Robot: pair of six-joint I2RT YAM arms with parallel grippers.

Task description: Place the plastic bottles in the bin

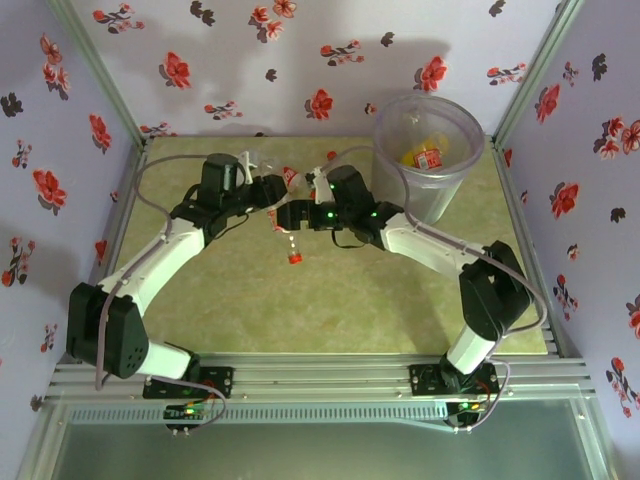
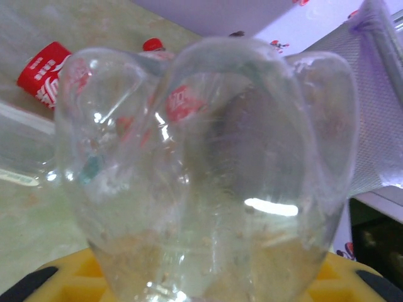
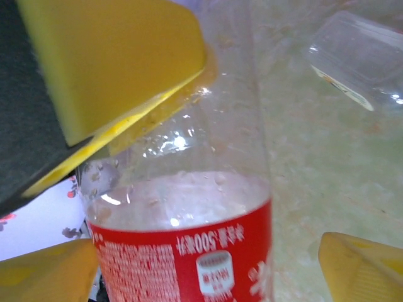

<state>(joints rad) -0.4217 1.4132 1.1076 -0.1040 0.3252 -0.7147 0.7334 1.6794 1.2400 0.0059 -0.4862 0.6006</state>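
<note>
Clear plastic with a red band: the red-labelled bottle (image 3: 189,239) is between the open fingers of our right hand (image 1: 288,216), one yellow finger (image 3: 126,69) pressed against its upper wall. From above we see it hanging cap down over the middle of the table (image 1: 330,300). Our left hand grips it by the base end. The bin (image 1: 440,195) stands upright at the table's far right corner, with a yellow bottle (image 1: 414,153) inside.
</note>
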